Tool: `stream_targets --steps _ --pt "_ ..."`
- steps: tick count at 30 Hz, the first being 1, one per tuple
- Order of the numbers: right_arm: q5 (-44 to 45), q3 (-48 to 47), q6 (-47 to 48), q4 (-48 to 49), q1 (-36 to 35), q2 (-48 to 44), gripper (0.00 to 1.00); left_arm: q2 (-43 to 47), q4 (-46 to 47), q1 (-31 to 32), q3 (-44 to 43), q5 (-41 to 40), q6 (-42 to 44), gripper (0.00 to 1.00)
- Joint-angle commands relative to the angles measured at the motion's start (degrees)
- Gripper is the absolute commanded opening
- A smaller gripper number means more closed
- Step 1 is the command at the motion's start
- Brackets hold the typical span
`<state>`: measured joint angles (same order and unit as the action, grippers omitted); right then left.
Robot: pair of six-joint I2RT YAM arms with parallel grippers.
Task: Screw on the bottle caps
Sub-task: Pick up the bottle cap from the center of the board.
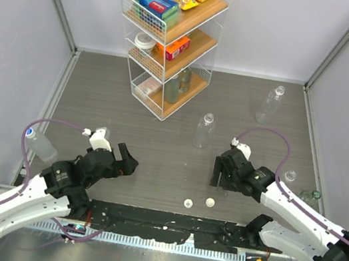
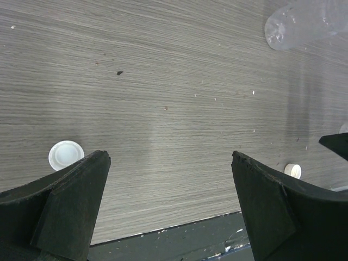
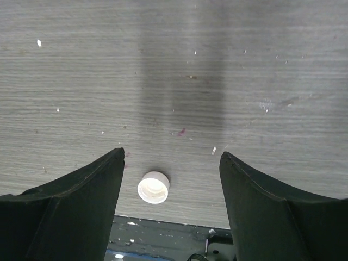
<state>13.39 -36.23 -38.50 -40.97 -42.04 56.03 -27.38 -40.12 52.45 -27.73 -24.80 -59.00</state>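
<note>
Two small white bottle caps point(image 1: 188, 203) point(image 1: 210, 202) lie on the table near its front edge. In the right wrist view one cap point(image 3: 154, 187) lies hollow side up on the table, below and between the fingers, nearer the left one. My right gripper point(image 3: 171, 155) point(image 1: 217, 175) is open above it and touches nothing. My left gripper point(image 2: 169, 157) point(image 1: 129, 163) is wide open and empty over bare table, with one cap point(image 2: 66, 154) beyond its left finger and another cap point(image 2: 292, 170) beyond its right. Clear bottles stand at mid table point(image 1: 204, 130), back right point(image 1: 269, 104) and right point(image 1: 290, 176).
A white wire shelf rack point(image 1: 171, 35) with boxes and jars stands at the back. One clear bottle point(image 1: 40, 144) stands at the left edge, and a greenish one point(image 1: 312, 195) is by the right arm. A black strip point(image 1: 165, 223) runs along the front edge. A bottle's base point(image 2: 304, 22) shows in the left wrist view.
</note>
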Motion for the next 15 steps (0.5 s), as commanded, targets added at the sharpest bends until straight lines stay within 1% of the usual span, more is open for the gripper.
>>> stream_targets --steps 1,3,4,6,10,12,15 --pt "-2.56 1.33 -4.91 -1.21 -0.5 0.22 0.74 1.36 0.92 0.2 0.22 -0.25 -0.94 1.0" --pt "-4.5 2.21 -5.09 -1.65 -0.41 0.31 0.71 1.54 0.48 0.2 0.39 -0.6 -1.2 1.0" --pt "-5.29 2.65 -5.09 -1.83 -0.5 0.13 0.68 1.62 0.39 0.2 0.48 -0.6 -1.29 1.0" --pt "-7.14 3.44 -5.09 -3.06 -0.5 -0.39 0.64 1.54 0.39 0.2 0.65 -0.52 -1.29 1.0" --pt "-10.47 5.11 -5.36 -1.93 -0.5 -2.33 0.64 1.01 0.74 0.2 0.74 -0.34 -1.2 1.0" --pt "-11.45 5.38 -5.62 -1.57 -0.5 -3.12 0.62 0.66 0.83 0.2 0.83 -0.34 -1.2 1.0" --pt "-11.02 5.9 -6.67 -2.53 -0.41 -3.73 0.6 0.39 0.48 0.2 0.66 -0.34 -1.11 1.0"
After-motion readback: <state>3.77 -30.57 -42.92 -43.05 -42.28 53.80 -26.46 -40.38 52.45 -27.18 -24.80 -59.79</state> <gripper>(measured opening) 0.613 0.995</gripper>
